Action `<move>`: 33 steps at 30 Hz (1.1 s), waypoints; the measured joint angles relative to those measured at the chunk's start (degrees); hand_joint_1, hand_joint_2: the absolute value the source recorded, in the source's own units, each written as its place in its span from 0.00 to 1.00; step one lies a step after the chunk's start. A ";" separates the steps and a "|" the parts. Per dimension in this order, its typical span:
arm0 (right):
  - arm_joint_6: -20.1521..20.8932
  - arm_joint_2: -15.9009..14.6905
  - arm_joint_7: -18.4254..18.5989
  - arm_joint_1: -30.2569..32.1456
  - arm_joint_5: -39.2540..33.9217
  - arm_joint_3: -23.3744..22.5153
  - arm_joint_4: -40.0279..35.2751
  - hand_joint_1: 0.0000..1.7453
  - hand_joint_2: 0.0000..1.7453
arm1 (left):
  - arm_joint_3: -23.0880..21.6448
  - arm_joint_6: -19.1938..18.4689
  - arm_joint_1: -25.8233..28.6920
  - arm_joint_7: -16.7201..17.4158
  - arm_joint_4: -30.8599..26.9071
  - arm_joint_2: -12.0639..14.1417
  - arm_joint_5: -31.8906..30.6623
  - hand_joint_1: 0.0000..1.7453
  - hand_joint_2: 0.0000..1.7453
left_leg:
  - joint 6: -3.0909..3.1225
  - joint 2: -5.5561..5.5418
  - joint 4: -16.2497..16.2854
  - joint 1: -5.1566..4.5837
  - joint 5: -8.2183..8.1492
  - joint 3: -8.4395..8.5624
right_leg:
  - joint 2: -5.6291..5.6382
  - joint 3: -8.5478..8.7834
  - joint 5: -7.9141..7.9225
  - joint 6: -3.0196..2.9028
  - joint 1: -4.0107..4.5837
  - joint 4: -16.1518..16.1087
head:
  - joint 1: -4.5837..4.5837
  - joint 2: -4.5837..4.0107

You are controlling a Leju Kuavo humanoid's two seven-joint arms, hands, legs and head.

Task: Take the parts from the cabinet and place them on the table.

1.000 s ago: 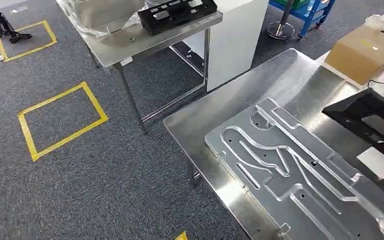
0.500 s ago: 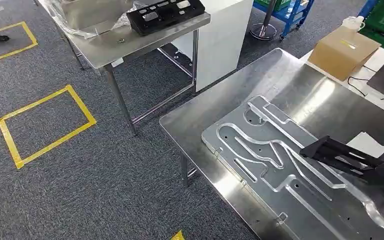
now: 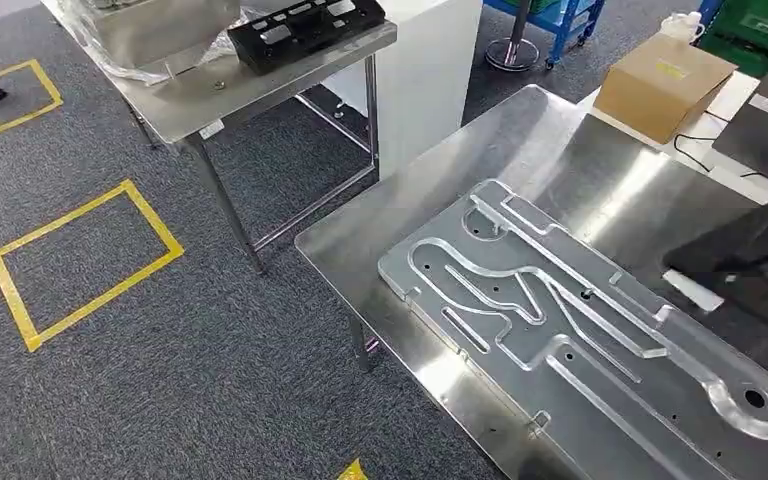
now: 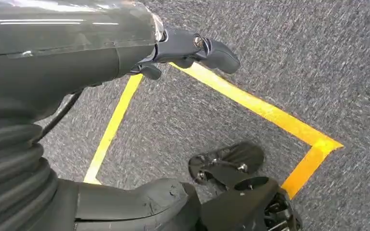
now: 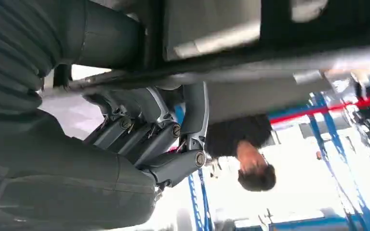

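Note:
A flat black part hangs over the right side of the steel table, at the right edge of the head view. In the right wrist view my right hand grips that black part, with its fingers hooked around the part's edge. A large machined aluminium plate with milled channels lies on the table, to the left of the part. My left hand hangs over grey carpet and holds nothing.
A second steel table at the back carries a black tray and plastic-wrapped metal. A white cabinet stands beside it. A cardboard box sits at the far right. Yellow tape marks the carpet. A person stands nearby.
The whole view has shifted, so the camera moved. The black part, low and edge-on over the plate half a second ago, now sits higher, at the right edge.

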 joint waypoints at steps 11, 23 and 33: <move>0.65 -1.13 -0.44 2.79 1.88 -0.13 -1.18 1.00 1.00 | 0.77 -0.07 0.03 -0.70 0.00 -0.11 0.37 0.00 1.00 | -0.51 -0.17 0.04 0.22 0.20 -0.05 | -0.27 0.00 0.03 -0.22 0.30 0.01 | 0.02 0.00; 2.01 4.51 -2.95 4.39 2.78 -0.90 -2.75 1.00 1.00 | 1.14 0.02 0.03 -0.63 0.00 -0.13 0.35 0.00 1.00 | -0.62 -0.17 0.24 0.13 0.11 -0.14 | -0.24 0.04 0.10 -0.10 0.19 -0.02 | 0.02 0.00; 2.95 7.66 -2.85 5.05 5.64 -0.85 -2.64 1.00 1.00 | 1.14 0.00 -0.02 -0.20 0.00 -0.28 -0.02 0.00 1.00 | -0.62 -0.17 0.24 0.10 0.11 -0.35 | -0.23 0.02 0.13 -0.06 0.16 -0.02 | 0.02 0.00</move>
